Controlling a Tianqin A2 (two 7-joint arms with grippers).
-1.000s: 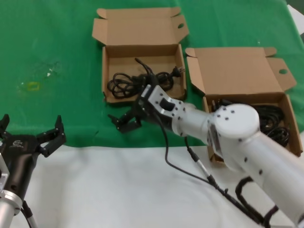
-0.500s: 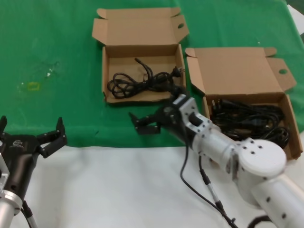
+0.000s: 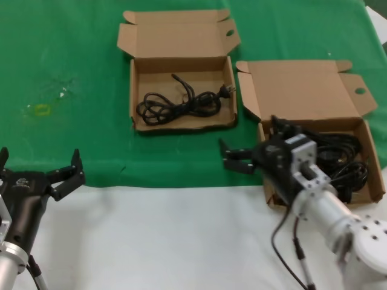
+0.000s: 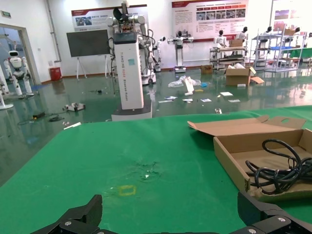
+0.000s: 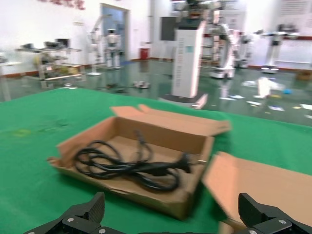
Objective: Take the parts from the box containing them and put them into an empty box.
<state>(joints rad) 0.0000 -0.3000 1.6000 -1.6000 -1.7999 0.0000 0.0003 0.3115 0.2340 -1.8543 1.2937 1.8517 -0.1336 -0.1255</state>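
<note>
Between the two boxes — right gripper, fingers spread, empty — its arm hiding part of the cords.

Glossy green hall floor, white walls, wall screen.

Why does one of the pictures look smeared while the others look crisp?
Right wrist view: soft all over, the box with one cord and the hall behind smeared alike, as a moving camera would give. Left wrist view: crisp, with ceiling light glaring off the glossy floor. Head view: evenly lit, only faint shadows on the green cloth.
</note>
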